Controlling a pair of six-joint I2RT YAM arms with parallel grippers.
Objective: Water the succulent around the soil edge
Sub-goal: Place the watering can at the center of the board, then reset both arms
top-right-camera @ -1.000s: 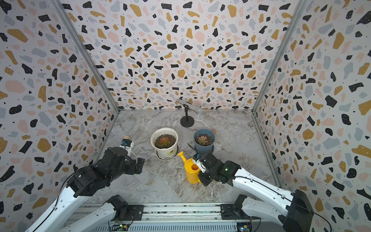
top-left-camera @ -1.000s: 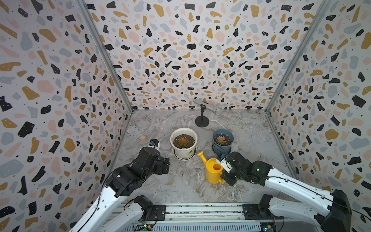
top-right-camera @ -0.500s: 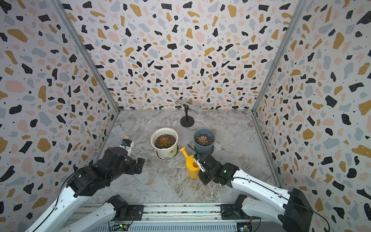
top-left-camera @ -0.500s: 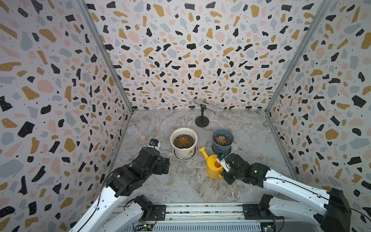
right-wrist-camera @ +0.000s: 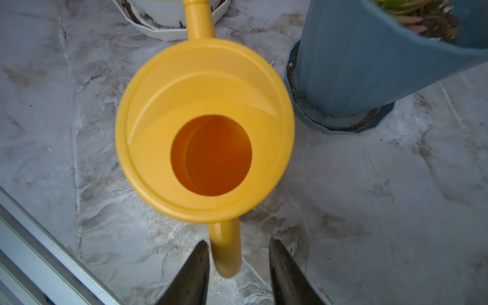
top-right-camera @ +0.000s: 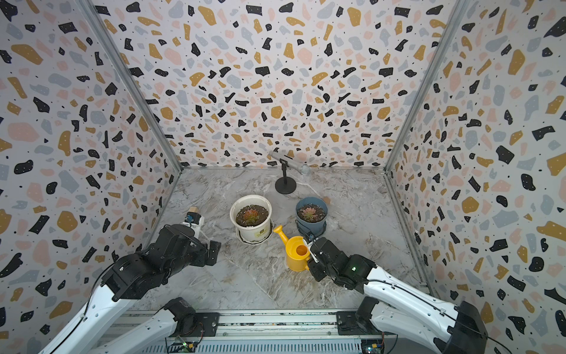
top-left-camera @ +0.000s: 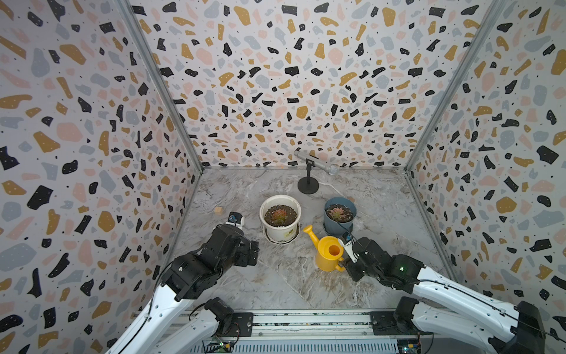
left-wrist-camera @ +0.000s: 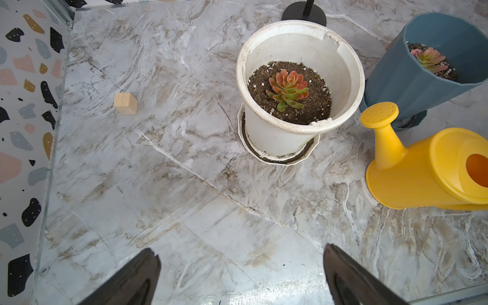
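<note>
The succulent (top-left-camera: 337, 212) (left-wrist-camera: 429, 59) grows in a blue-grey pot (top-left-camera: 338, 225) at centre right, ringed by its soil edge (top-right-camera: 318, 215). A yellow watering can (top-left-camera: 329, 253) (right-wrist-camera: 206, 132) stands upright on the table just in front of that pot, spout towards the white pot. My right gripper (right-wrist-camera: 237, 240) (top-left-camera: 347, 254) is open. Its fingers straddle the can's handle (right-wrist-camera: 227, 245), one finger close beside it and a clear gap on the other side. My left gripper (left-wrist-camera: 239, 247) is open wide over bare table at the left, holding nothing.
A wider white pot (top-left-camera: 280, 196) on a saucer holds a similar rosette, left of the can. A microphone on a black stand (top-left-camera: 307, 184) is at the back. A small wooden cube (left-wrist-camera: 126, 103) lies near the left wall. Terrazzo walls enclose three sides.
My right gripper's jaws have parted from the can's handle, and the can now rests on the table. The left arm has not moved.
</note>
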